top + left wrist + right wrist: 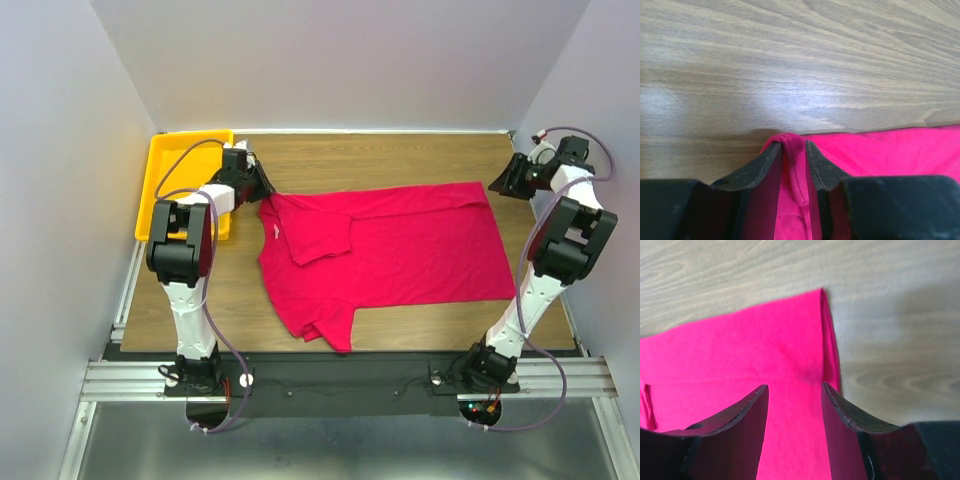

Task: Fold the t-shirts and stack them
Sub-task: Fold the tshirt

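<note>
"Right, your t-shirt (400, 245) lies spread flat across the middle of the table (400, 155). The straight hem is to your right, and one sleeve (322, 240) is turned in over the body on the left."

"Agreed. Its near-left part is rumpled and doubled over, and it comes close to the table's near edge, so mind that side."

"Your left gripper (264, 194) sits at the far-left corner of the cloth. In its wrist view the fingers (765, 167) are still nearly together but opening around a ridge of red fabric."

"Your right gripper (496, 187) is at the far-right corner. Its fingers (747, 412) stand apart above the cloth with nothing gripped. The shirt's side edge runs past the right-hand finger, with bare wood outside it."

"For room, you have a bare strip of wood along the far edge and a longer band on the near right, below the shirt."

"On your left, the yellow tray (185, 165) fills the far-left corner, just beside your left arm and apart from the shirt. On your right, only a narrow band of wood separates the hem from the table edge."
</note>
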`<action>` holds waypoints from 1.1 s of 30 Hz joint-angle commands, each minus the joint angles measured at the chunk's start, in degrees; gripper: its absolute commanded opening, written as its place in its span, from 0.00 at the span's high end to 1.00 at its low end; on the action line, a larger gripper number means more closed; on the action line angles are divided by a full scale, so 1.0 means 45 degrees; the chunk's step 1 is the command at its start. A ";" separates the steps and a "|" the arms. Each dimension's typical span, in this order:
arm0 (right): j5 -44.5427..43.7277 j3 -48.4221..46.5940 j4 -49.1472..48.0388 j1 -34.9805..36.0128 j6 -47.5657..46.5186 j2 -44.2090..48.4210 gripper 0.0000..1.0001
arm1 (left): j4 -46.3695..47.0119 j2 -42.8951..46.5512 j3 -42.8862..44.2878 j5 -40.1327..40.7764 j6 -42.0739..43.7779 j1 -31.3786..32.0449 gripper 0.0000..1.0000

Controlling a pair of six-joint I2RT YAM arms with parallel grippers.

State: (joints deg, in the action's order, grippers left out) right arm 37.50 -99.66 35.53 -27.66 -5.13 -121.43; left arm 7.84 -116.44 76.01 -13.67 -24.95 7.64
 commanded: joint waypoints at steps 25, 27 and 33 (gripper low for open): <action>-0.2375 -0.3811 -0.0454 0.1362 -0.0248 -0.3289 0.51 | 0.0681 0.2166 -0.0504 -0.1629 0.0720 -0.0096 0.63; -0.2298 -0.3947 -0.0434 0.1362 -0.0248 -0.3446 0.51 | 0.0564 0.1854 -0.0407 -0.1766 0.0701 -0.0018 0.63; -0.2180 -0.4026 -0.0473 0.1362 -0.0267 -0.3680 0.51 | 0.0134 0.1033 -0.0231 -0.1630 0.0681 0.0255 0.63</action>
State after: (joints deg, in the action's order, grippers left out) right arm 28.01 -115.59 35.07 -21.41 -5.39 -137.01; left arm 8.95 -110.10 73.84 -20.10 -22.37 7.92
